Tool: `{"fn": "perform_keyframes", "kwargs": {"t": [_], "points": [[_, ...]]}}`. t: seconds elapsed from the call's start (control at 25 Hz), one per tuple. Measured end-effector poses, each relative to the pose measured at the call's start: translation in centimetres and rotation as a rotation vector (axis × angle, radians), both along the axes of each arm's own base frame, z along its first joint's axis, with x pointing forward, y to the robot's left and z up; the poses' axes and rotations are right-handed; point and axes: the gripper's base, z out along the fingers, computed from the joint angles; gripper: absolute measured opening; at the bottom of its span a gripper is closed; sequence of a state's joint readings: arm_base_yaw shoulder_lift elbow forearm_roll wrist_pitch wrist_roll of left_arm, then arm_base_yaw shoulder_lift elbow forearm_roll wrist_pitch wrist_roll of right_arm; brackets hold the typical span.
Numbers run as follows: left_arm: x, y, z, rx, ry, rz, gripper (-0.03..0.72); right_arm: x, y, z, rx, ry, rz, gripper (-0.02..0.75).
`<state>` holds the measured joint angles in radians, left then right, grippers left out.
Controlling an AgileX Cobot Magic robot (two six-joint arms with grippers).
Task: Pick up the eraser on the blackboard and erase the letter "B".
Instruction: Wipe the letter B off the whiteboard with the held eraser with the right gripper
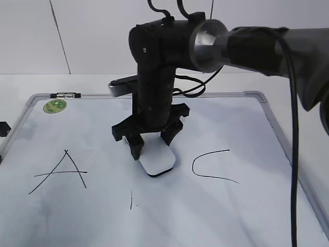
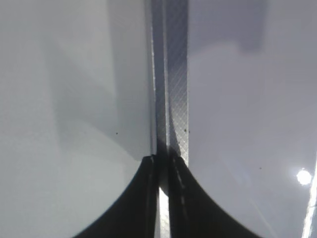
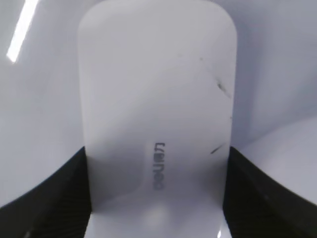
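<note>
Near edge of board: short black stroke, all that shows of the B, just in front of the eraser. A to its left, C to its right, both intact.

Eraser flat on board mid-way between A and C, dark underside down, white top up. Right tool comes straight down on its far end, one finger on each long side, pinching it. Right wrist view confirms: eraser fills the gap, black fingers tight against both edges, grey lettering on top, a few dark scuffs near the right edge.

Left tool: fingers pressed together, nothing between them, over the board's silver frame. In the exterior view only a black bit shows at the far left edge.

Far side: green sticker in the board's back-left corner, a small clip on the frame above it, then white bench.
</note>
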<state>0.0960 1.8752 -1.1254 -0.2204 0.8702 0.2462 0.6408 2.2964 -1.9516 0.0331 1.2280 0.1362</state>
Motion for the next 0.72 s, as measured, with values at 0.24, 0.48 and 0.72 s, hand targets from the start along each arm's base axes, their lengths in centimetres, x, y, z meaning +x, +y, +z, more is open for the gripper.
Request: {"fn": "perform_keyframes", "kwargs": {"t": [0.24, 0.48, 0.72], "points": [[0.0, 0.0, 0.0, 0.0, -0.002, 0.0, 0.014, 0.5, -0.6, 0.0, 0.0, 0.0, -0.013, 0.523], [0.0, 0.0, 0.0, 0.0, -0.002, 0.0, 0.014, 1.8, -2.5, 0.0, -0.014, -0.01, -0.05, 0.523], [0.0, 0.0, 0.0, 0.0, -0.002, 0.0, 0.014, 2.3, -3.4, 0.0, -0.002, -0.003, -0.05, 0.523]]}}
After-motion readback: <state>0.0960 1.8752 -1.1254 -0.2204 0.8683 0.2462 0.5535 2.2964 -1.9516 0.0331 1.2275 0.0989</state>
